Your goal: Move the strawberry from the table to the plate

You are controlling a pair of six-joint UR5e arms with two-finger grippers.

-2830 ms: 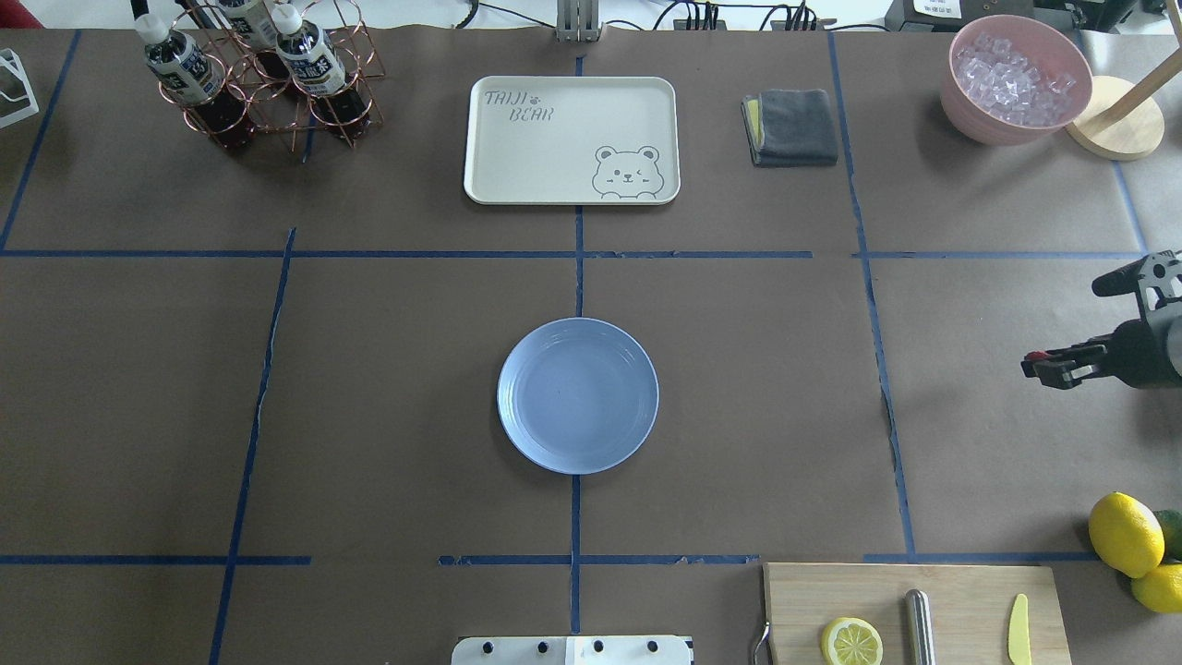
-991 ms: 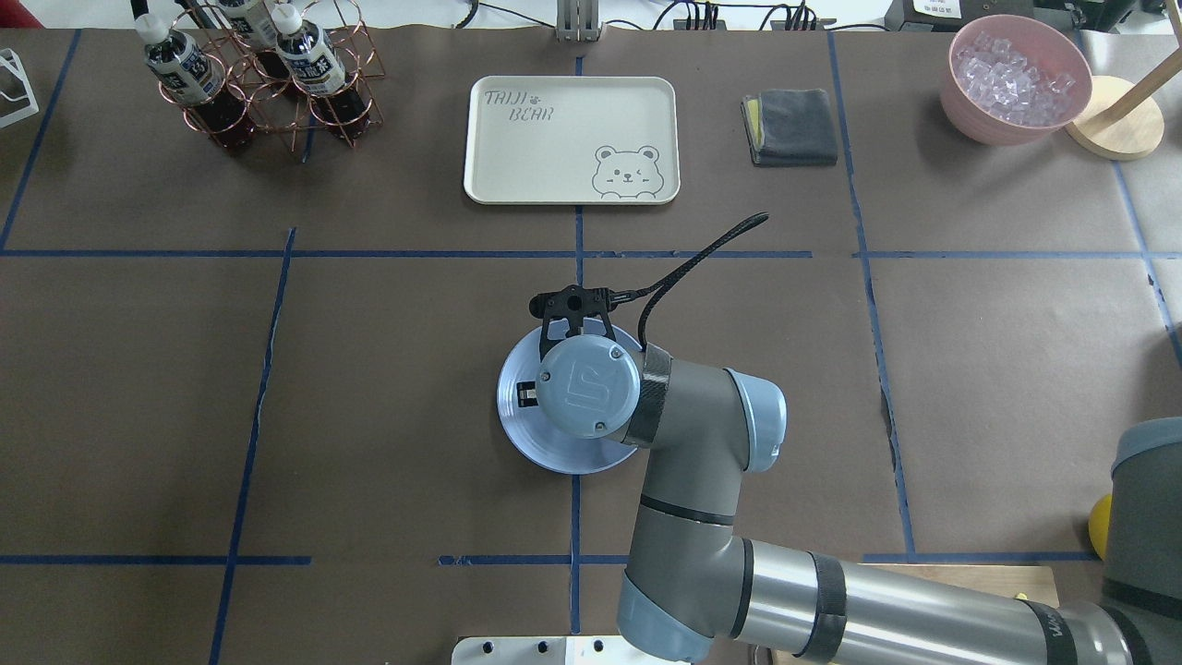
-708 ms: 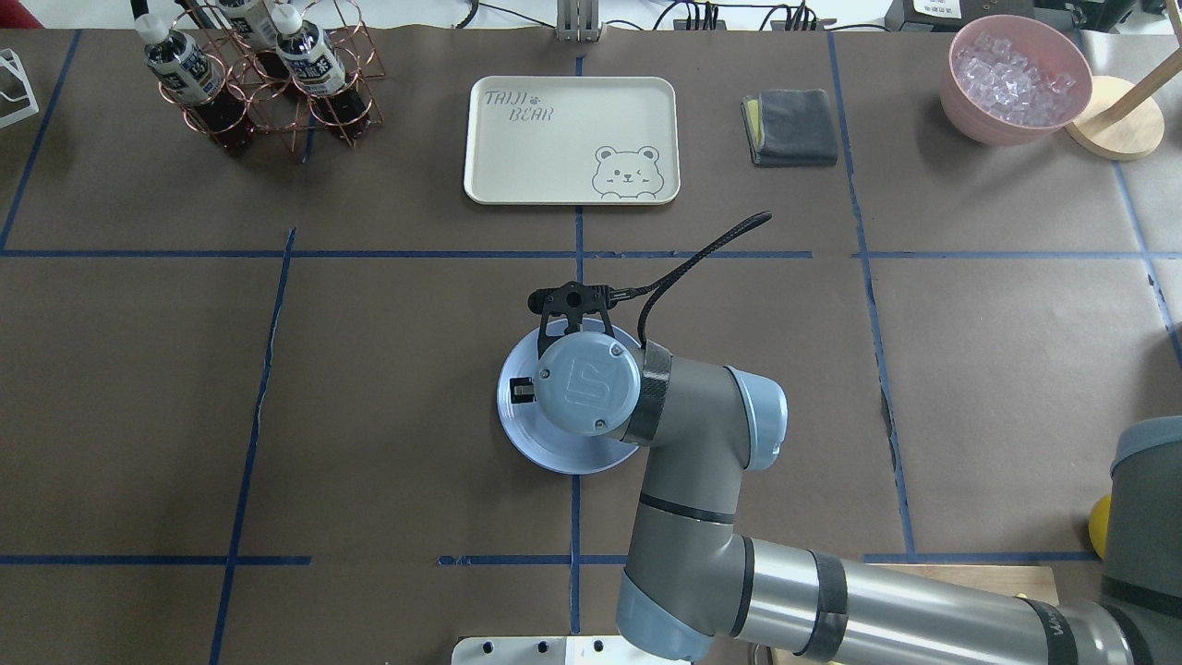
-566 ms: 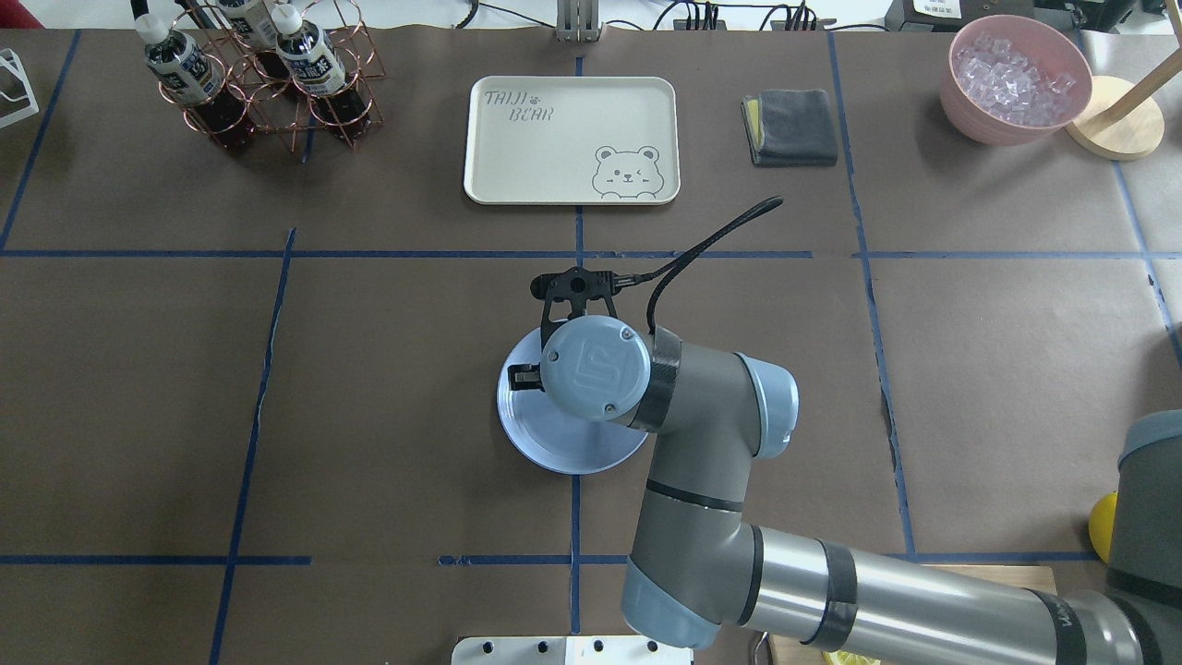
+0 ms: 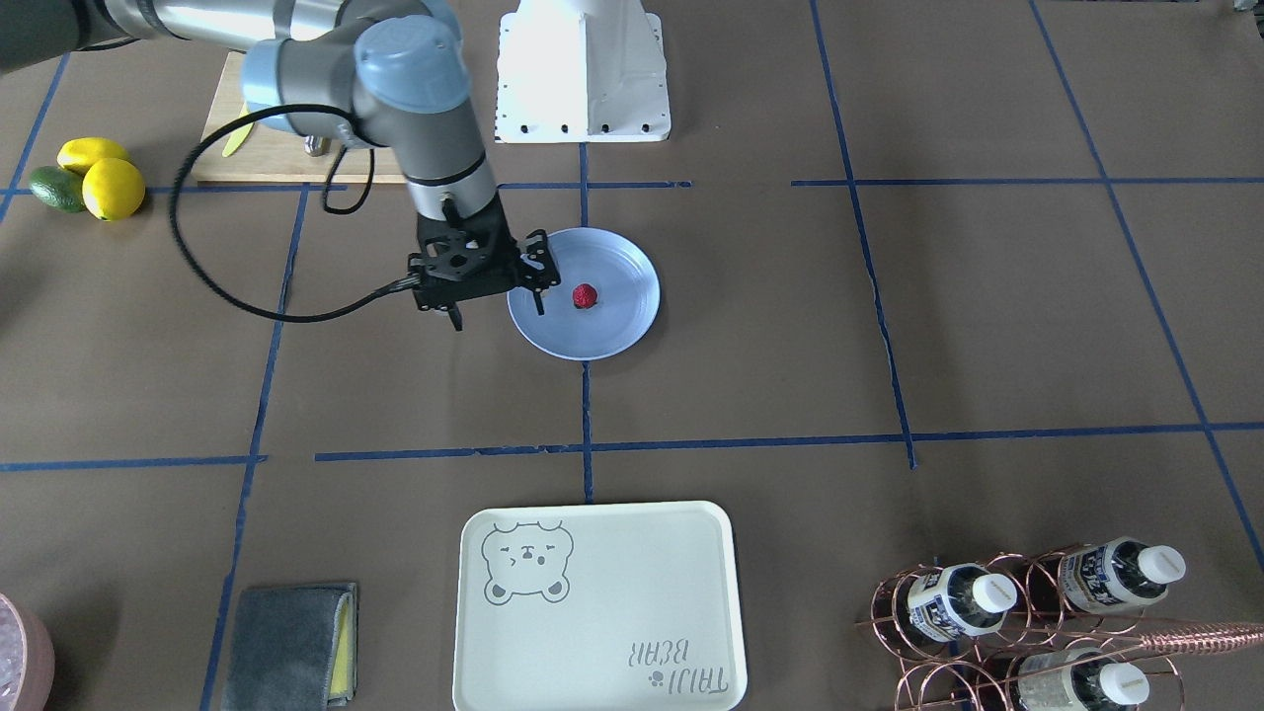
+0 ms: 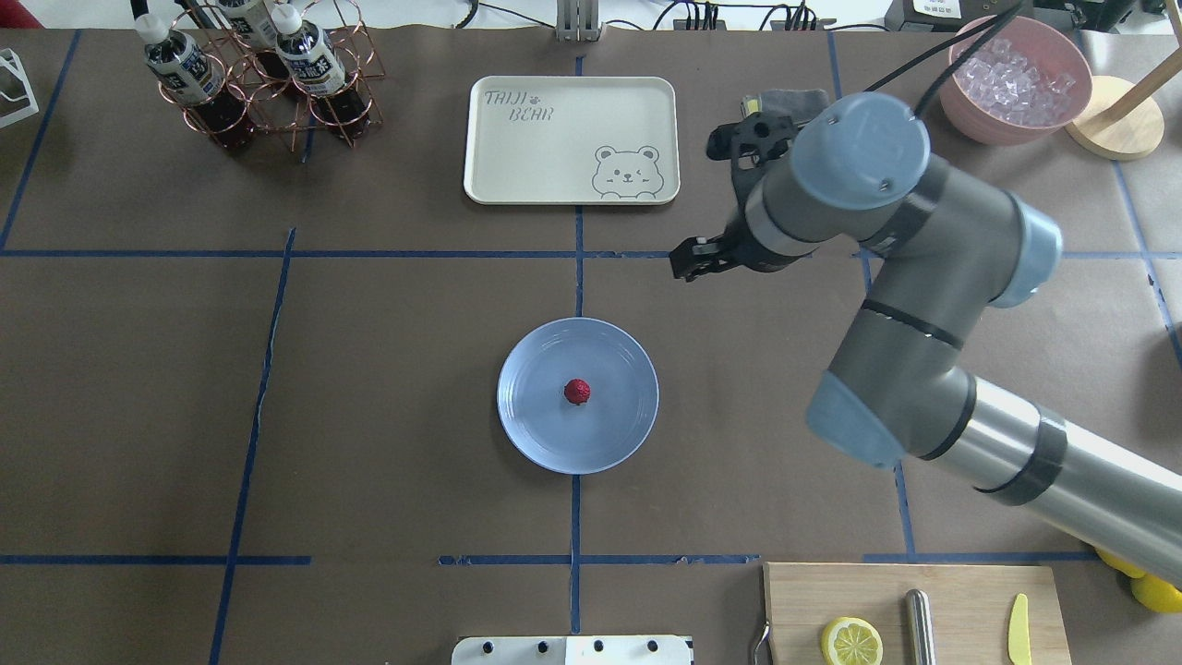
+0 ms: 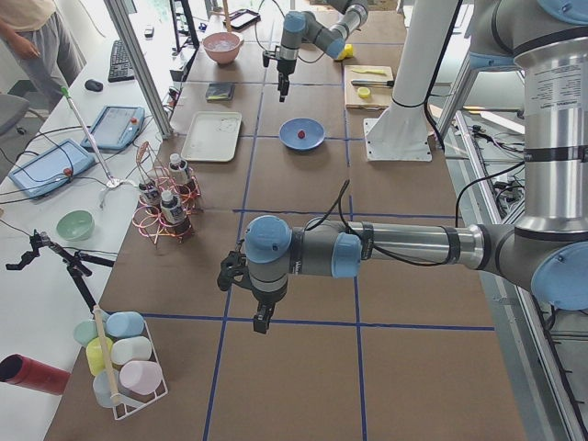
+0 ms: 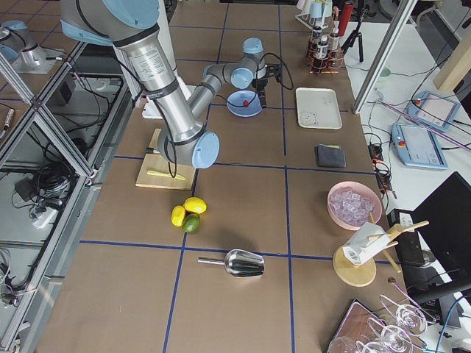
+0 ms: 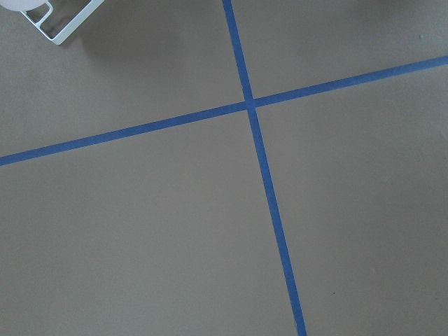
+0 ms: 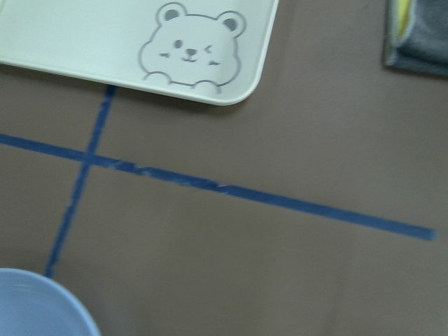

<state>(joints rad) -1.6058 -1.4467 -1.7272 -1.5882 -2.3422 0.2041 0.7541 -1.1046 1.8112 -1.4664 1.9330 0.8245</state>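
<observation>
A small dark-red strawberry [image 6: 577, 391] [image 5: 585, 295] lies in the middle of the light-blue plate [image 6: 540, 434] [image 5: 622, 326], at the centre of the brown table [image 6: 369, 369]. My right gripper [image 5: 499, 311] stands open and empty; the front view puts it beside the plate's rim, while the overhead view shows it [image 6: 702, 260] raised, beyond the plate and to its right. A piece of the plate's rim [image 10: 35, 308] shows at the bottom left of the right wrist view. My left gripper [image 7: 262, 317] hangs over bare table far from the plate. I cannot tell whether it is open or shut.
The cream bear tray [image 6: 571, 139] lies beyond the plate. A bottle rack [image 6: 259, 74] stands far left, a grey cloth [image 6: 794, 97] and a pink bowl of ice [image 6: 1016, 78] far right. Near right are a cutting board [image 6: 970, 591] and lemons [image 5: 99, 178].
My right gripper was low over the plate. It has let go of the strawberry, which now lies on the plate, and has risen and swung away to the far right.
</observation>
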